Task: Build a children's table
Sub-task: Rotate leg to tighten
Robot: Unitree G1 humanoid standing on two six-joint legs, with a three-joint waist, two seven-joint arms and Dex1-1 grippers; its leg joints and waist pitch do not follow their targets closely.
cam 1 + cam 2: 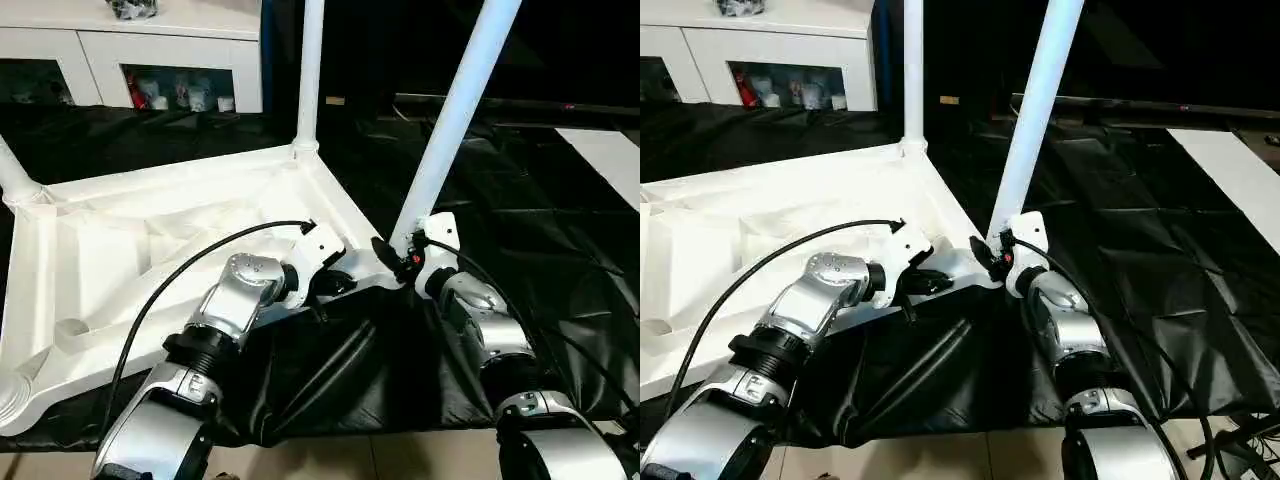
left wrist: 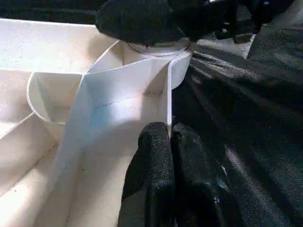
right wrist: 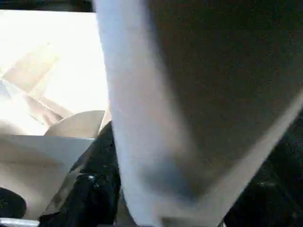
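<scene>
The white table top lies upside down on a black cloth, ribs facing up. One leg stands upright in the far corner socket, and another rises at the left corner. My right gripper is closed around the base of a third leg, which leans to the right over the near right corner socket. In the right wrist view this leg runs beside a black finger. My left gripper is shut on the top's thin rim just beside that socket.
A white glass-door cabinet stands at the back left. The black cloth spreads wide to the right, with a white sheet at its far right. An open socket sits at the near left corner. Pale floor shows in front.
</scene>
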